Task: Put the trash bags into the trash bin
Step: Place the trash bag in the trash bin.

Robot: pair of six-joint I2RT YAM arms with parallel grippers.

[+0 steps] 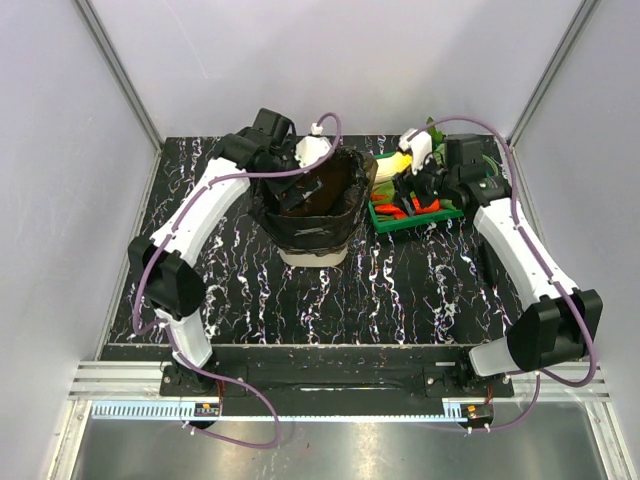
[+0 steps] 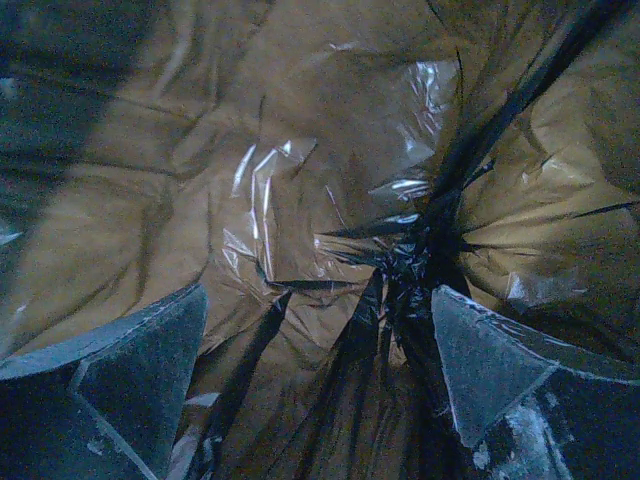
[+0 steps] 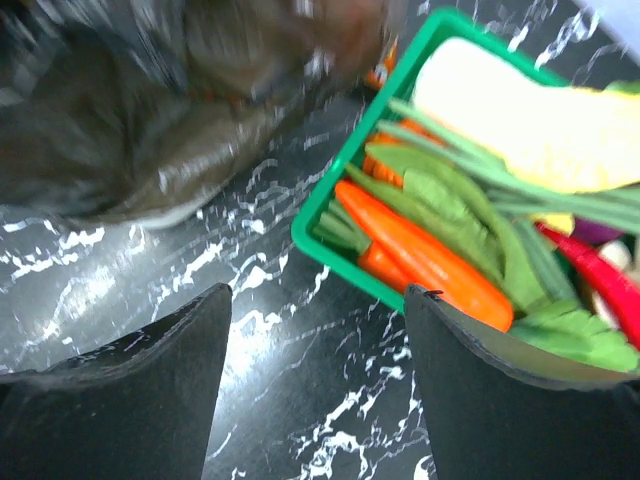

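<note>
The trash bin (image 1: 315, 258) stands mid-table, its cream base showing below a black trash bag (image 1: 310, 232) that lines it and folds over the rim. My left gripper (image 1: 318, 172) reaches into the bin's mouth from the back left. In the left wrist view it (image 2: 320, 370) is open, and its pads (image 2: 140, 360) are spread wide over the bag's thin, brown-tinted film (image 2: 300, 200) and gathered bottom seam (image 2: 415, 270). Nothing is pinched between them. My right gripper (image 1: 400, 190) hovers open (image 3: 318, 370) over bare table between the bin (image 3: 150, 130) and a green tray.
The green tray (image 3: 330, 235) of carrots (image 3: 420, 250), green stalks and other vegetables sits right of the bin, close to my right fingers; it also shows in the top view (image 1: 455, 212). Grey walls enclose the black marbled table (image 1: 400, 290) on three sides.
</note>
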